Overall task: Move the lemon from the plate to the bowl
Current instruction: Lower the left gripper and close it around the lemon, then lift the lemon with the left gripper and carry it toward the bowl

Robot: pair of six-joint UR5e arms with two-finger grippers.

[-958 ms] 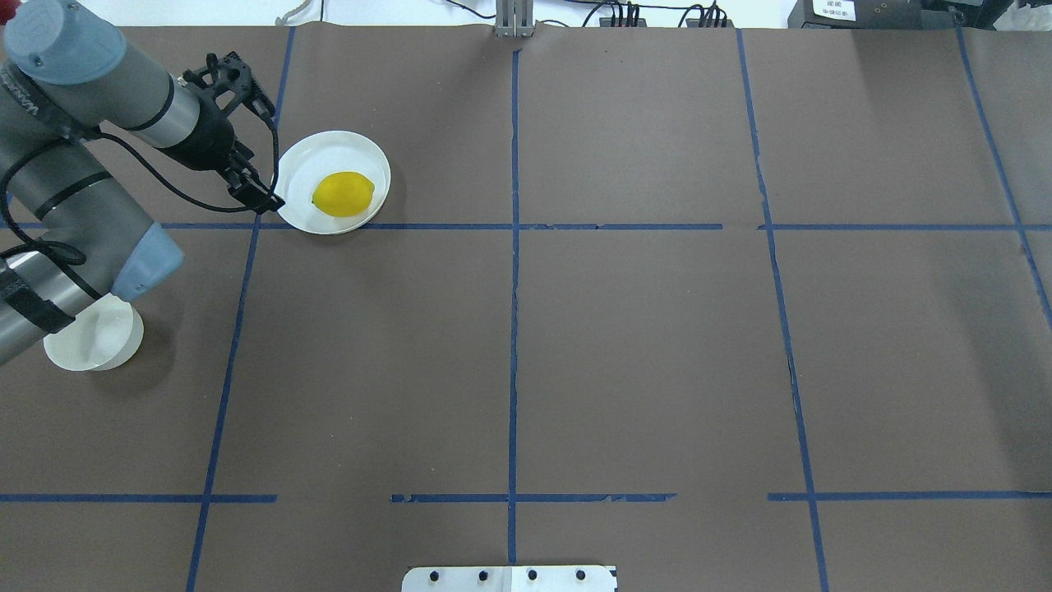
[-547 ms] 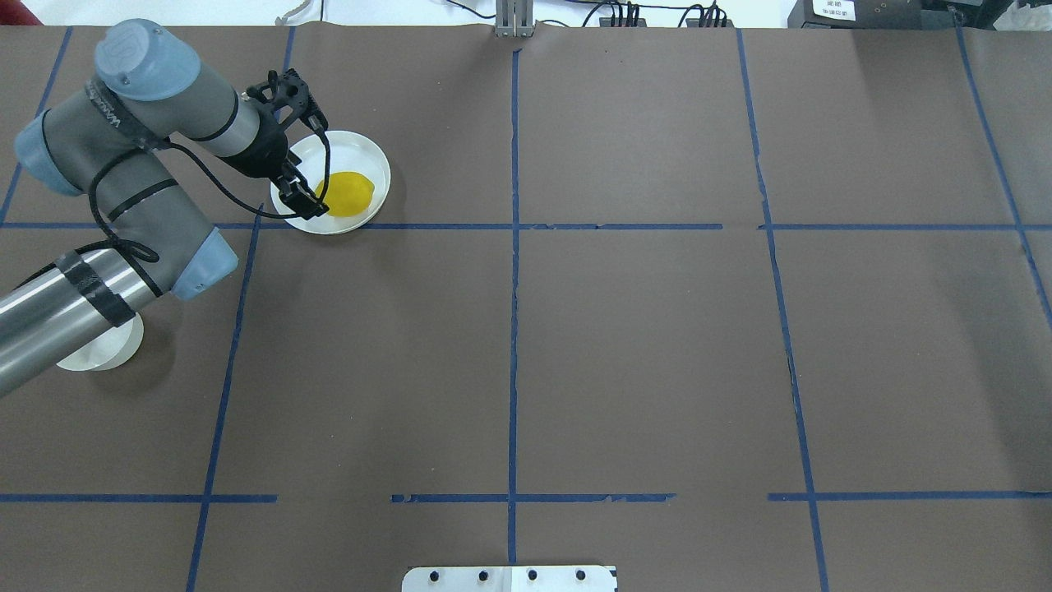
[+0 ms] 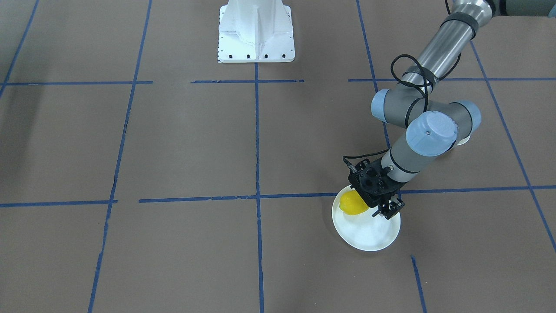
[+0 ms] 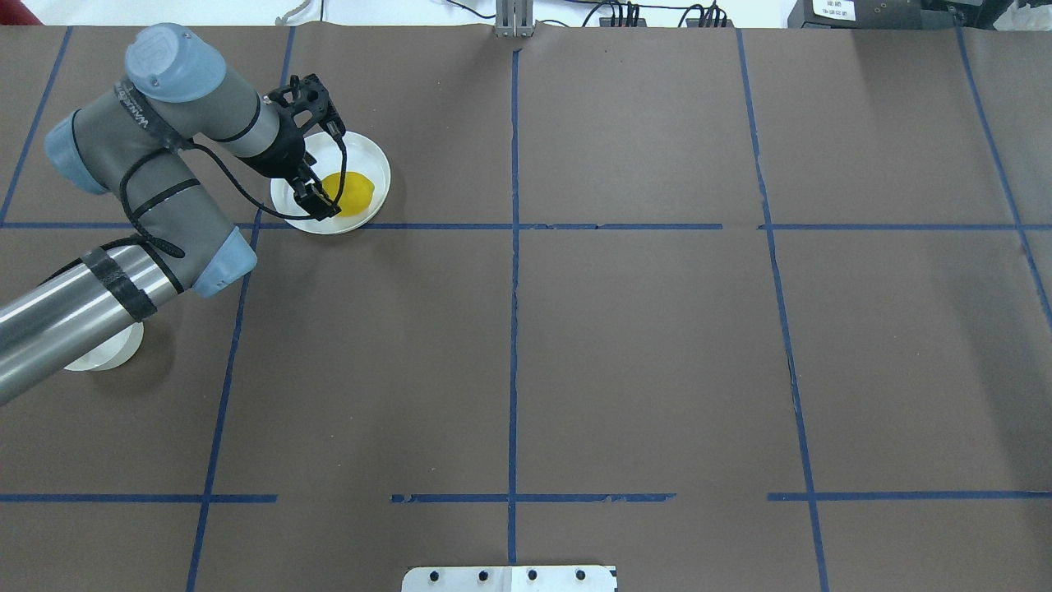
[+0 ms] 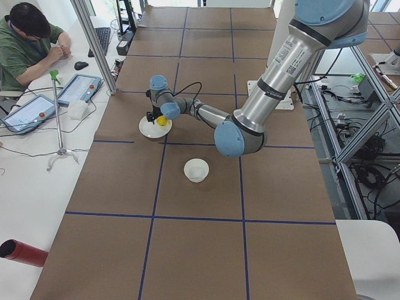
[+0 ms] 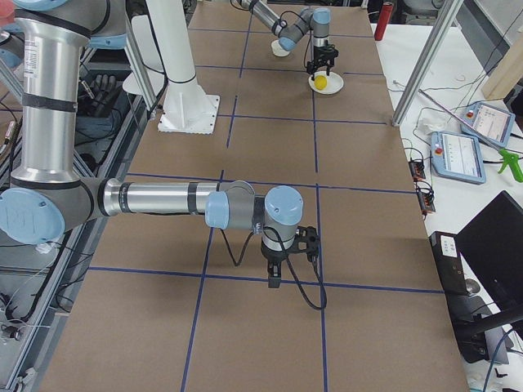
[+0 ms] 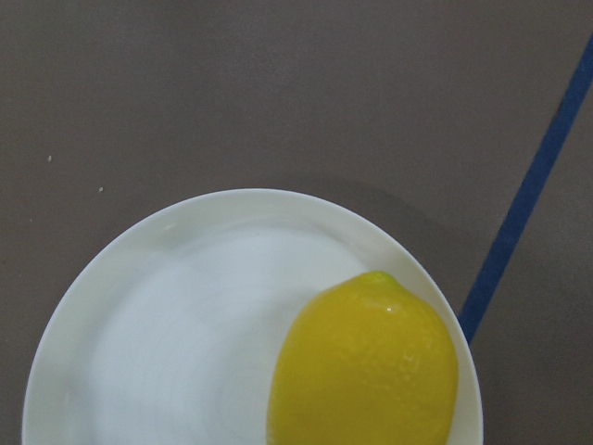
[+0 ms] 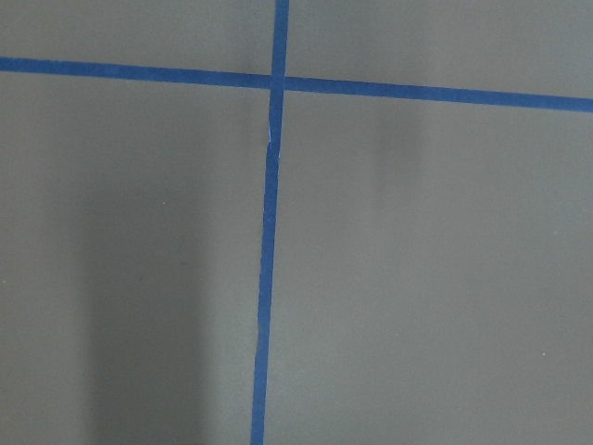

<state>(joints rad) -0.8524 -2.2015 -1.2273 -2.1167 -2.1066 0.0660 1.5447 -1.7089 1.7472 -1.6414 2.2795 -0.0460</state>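
My left gripper (image 4: 318, 203) hangs over the plate (image 4: 366, 156), its fingers seemingly spread. It is just beside the lemon (image 4: 353, 192), which lies ungripped near the plate's rim. The right gripper (image 6: 275, 278) sits well apart, and I cannot tell its state. The lettering (image 4: 136, 116) on the left arm (image 4: 168, 210) is too small to read.

The lemon (image 4: 355, 194) is lying on the plate (image 4: 367, 158), off-centre toward its rim; the left gripper (image 4: 318, 203) is hanging over the plate just beside it; the bowl (image 5: 196, 169) is sitting well apart, nearer the robot
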